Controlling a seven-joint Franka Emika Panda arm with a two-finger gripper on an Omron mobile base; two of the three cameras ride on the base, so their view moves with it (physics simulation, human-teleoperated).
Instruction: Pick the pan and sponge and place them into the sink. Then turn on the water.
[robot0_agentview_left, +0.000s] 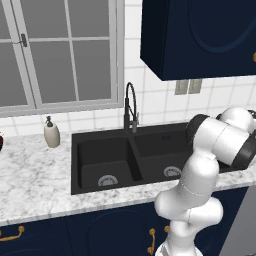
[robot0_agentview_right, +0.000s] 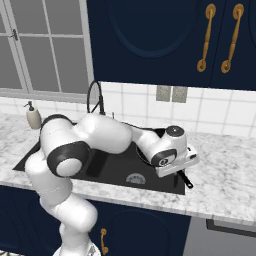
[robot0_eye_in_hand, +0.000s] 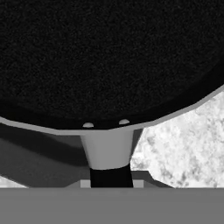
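Note:
The black pan takes up most of the hand view, its grey handle neck running down to my gripper, which is shut on the handle. In the right base view my gripper hangs over the right end of the black double sink. The pan's thin black handle pokes out below the gripper, and the arm hides most of the pan body. The pan is held above the sink's right rim, over both basin and marble. The sponge and the water are out of view.
The black spring faucet arches behind the divider between the basins. A beige soap dispenser stands on the marble counter left of the sink. Dark blue wall cabinets hang low above the work area.

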